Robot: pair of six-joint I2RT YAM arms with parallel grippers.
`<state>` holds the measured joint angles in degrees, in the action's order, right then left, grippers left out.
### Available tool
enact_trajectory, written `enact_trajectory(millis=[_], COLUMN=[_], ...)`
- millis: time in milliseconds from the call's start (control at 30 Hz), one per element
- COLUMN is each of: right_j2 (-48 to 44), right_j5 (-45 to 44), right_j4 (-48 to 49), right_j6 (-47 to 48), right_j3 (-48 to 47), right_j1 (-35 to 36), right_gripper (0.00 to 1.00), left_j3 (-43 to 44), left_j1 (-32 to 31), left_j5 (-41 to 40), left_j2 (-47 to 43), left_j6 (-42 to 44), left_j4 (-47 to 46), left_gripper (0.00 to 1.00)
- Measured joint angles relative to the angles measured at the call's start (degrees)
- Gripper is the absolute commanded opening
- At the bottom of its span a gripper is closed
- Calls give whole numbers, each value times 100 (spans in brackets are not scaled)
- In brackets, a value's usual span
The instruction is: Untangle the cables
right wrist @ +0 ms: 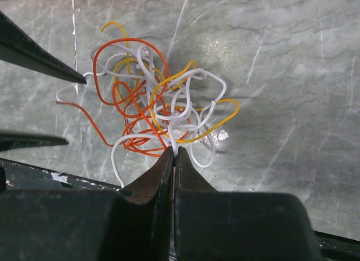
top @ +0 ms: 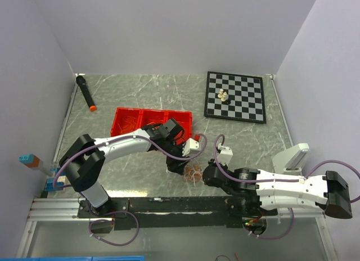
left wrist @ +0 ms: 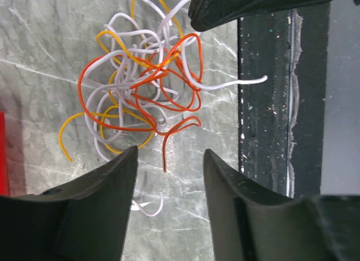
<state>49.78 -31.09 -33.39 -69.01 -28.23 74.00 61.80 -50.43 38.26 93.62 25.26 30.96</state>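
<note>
1. The cables [top: 194, 172] lie as one loose tangle of white, orange-red and yellow strands on the grey marbled worktop [top: 140, 89]. The tangle sits near the front edge, just beyond the black base rail [top: 169, 205] and between the two arms' tips.
2. The left end effector [top: 176, 163] hangs over the tangle's left side. In the left wrist view its fingers [left wrist: 121, 176] are spread apart and grip nothing. The loose end of one orange-red strand lies on the worktop below the gap between them.
3. The right end effector [right wrist: 174, 152] meets the tangle from the right with its fingers pressed together. Their tips sit at the edge of the clump, where a white strand runs up to them. Whether that strand is pinched cannot be told.
4. In the left wrist view, one white strand sticks out of the clump towards the rail.
5. A red tray [top: 128, 120] with several compartments stands just behind the left arm's wrist, apart from the cables.
6. A chessboard [top: 247, 100] lies at the far right of the worktop, with a few pale chess pieces [top: 223, 95] grouped on it.
7. A black microphone [top: 85, 91] with an orange tip lies at the far left.
</note>
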Motion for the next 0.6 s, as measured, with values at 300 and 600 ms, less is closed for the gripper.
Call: enact_trajectory(millis=[300,600], right_j2=[-17,-407], right_j5=[-4,-107], right_j4=[22,-142], right_j6=[15,4], right_j3=[-2,-2], right_j1=[-42,-94], right_gripper=[0,0], left_j3=[-46,350], left_j1=[0,739], left_j5=[-85,-90], left_j2=[13,-315], left_j6=[-96,-44], left_j4=[-177,540], left_gripper=[1,1])
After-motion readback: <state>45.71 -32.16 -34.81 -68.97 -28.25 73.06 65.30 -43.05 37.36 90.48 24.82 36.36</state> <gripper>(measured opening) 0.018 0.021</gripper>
